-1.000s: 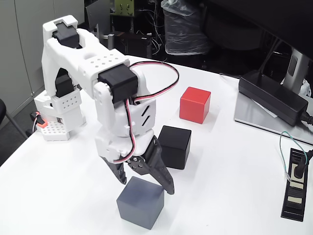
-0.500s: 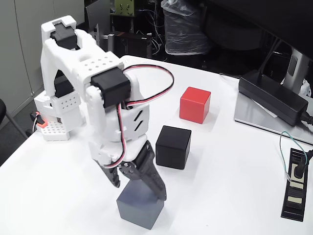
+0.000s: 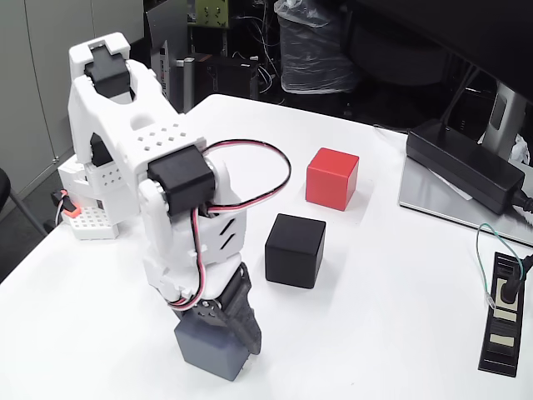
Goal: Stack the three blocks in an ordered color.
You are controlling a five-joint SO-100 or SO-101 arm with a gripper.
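In the fixed view, my gripper (image 3: 218,337) points down at the near edge of the white table (image 3: 391,333), its jaws still closing around the grey block (image 3: 204,357). One black finger (image 3: 243,323) lies against the block's right side; the other is hidden behind the arm. The black block (image 3: 295,250) stands about one block's width up and to the right of the gripper. Farther back sits the red block (image 3: 331,177). All three are apart from one another.
A long black power adapter (image 3: 465,165) lies on a grey slab at the back right. A black strip with a green-white wire (image 3: 502,317) sits at the right edge. The arm's white base (image 3: 92,208) stands at the left edge.
The open gripper came down over the grey block and began closing around it. Arm and grey block have shifted left together. The black and red blocks have not moved.
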